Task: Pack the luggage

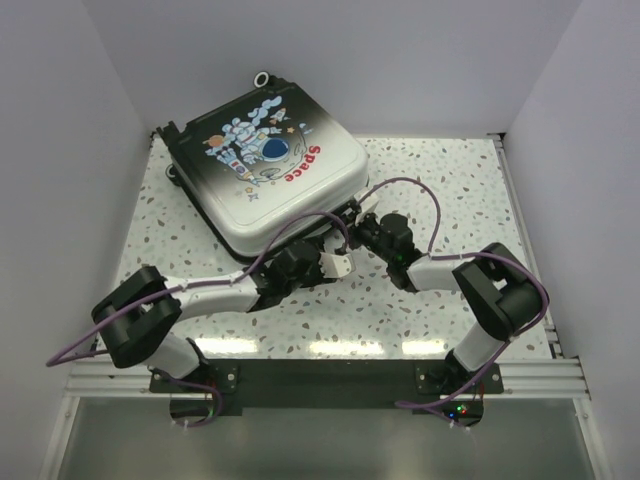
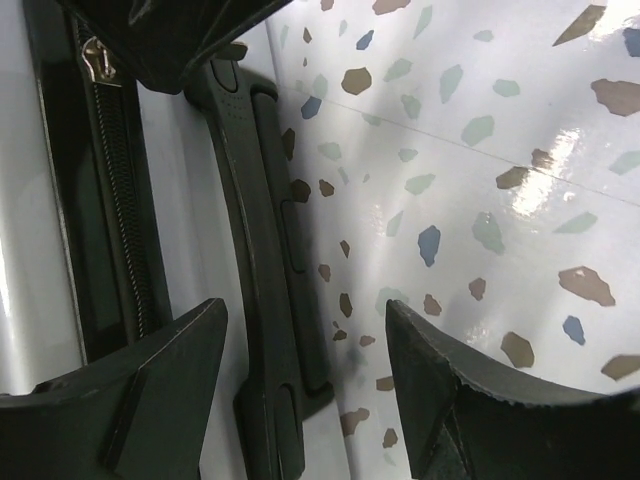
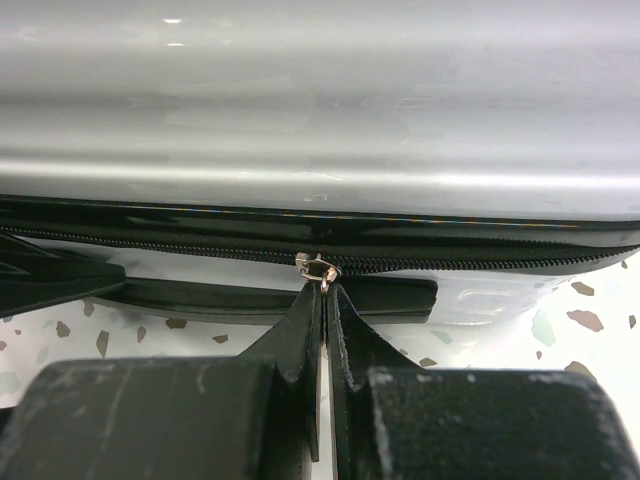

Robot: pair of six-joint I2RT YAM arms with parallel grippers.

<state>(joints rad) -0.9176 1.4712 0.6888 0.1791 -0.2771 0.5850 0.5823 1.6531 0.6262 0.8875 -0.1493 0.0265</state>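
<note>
White walls close round a speckled terrazzo table [image 1: 440, 180]. On its far left part the luggage [image 1: 270, 170] lies flat and closed, printed side up, with the red word "Space" [image 1: 300, 165] beside a cartoon astronaut. Both grippers sit at its near edge. The left gripper [image 2: 300, 330] is spread wide, with the suitcase's black side handle [image 2: 265, 250] between its fingers, untouched. Just to the right, the right gripper [image 3: 325, 295] is pinched tight on the metal zipper pull [image 3: 318, 268] in the black zip seam.
</note>
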